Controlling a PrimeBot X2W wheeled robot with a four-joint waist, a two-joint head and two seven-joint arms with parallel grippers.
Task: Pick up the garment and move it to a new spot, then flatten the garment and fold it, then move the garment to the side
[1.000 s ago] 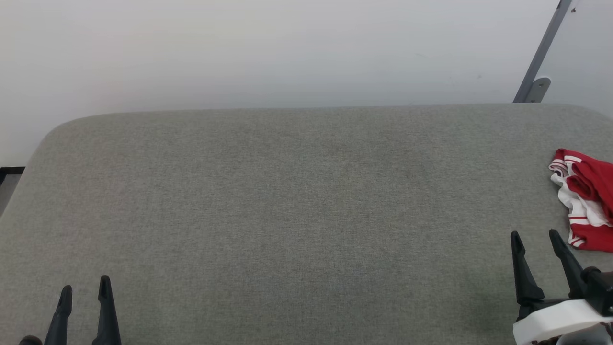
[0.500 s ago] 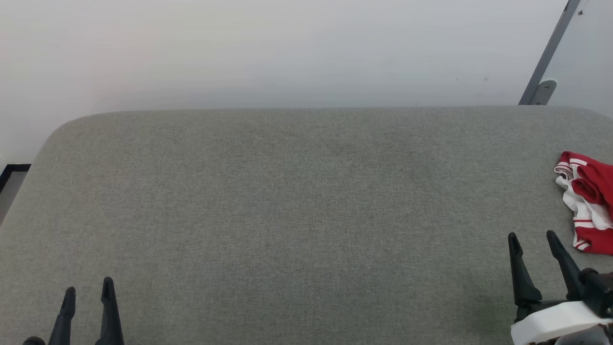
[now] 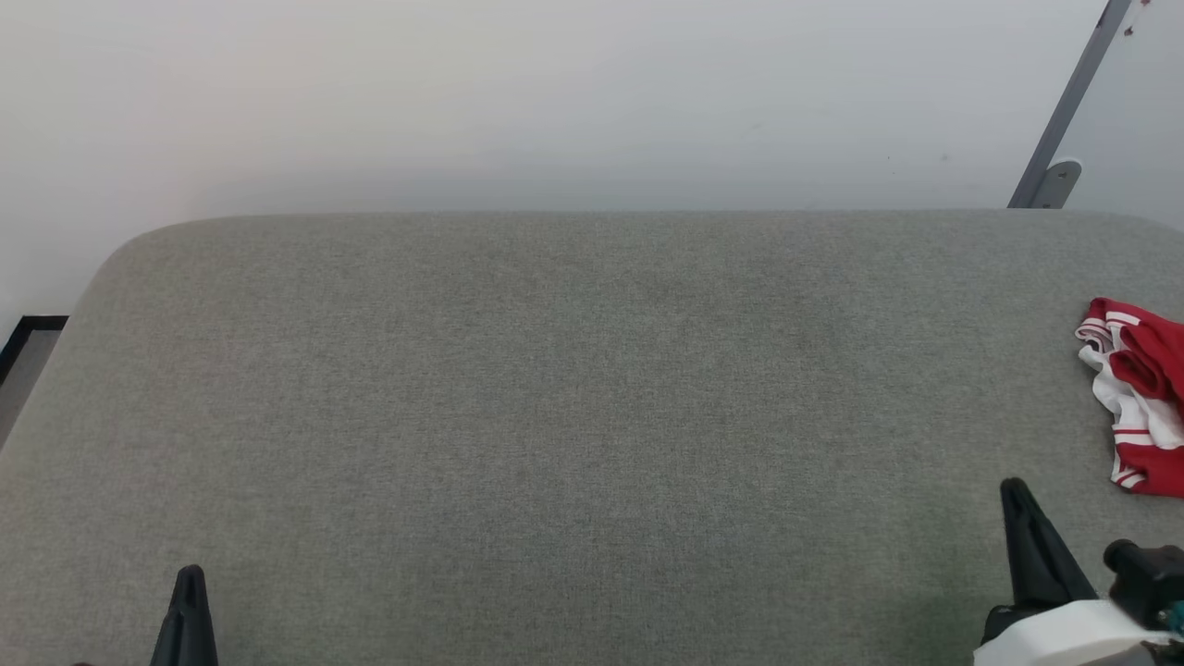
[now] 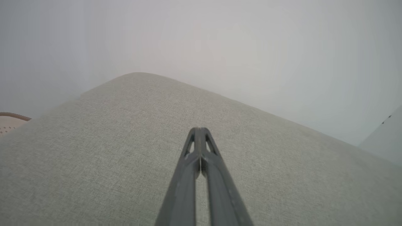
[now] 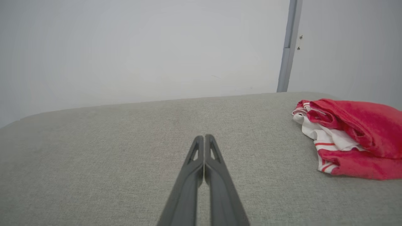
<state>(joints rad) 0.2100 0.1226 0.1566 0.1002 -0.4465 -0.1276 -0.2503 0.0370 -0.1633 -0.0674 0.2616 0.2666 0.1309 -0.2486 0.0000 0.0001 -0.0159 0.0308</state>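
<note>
The garment (image 3: 1142,398) is a crumpled red shirt with white and striped trim, lying at the right edge of the grey padded surface (image 3: 592,388); the right wrist view has the garment (image 5: 355,135) to the right of my fingers. My right gripper (image 3: 1016,490) sits at the lower right, shut and empty, left of and nearer than the garment. In its own view the right gripper (image 5: 204,137) has its fingertips pressed together. My left gripper (image 3: 191,575) is at the lower left, shut and empty, and the left gripper (image 4: 198,129) hovers over bare fabric.
A pale wall rises behind the padded surface. A grey slanted post (image 3: 1064,111) with a bracket stands at the back right. The surface's rounded left corner (image 3: 120,259) drops off toward dark floor trim (image 3: 28,333).
Both grippers have gone from open to shut, each pair of fingers now together. The head camera has shifted slightly, so the whole scene sits a little lower and to the right.
</note>
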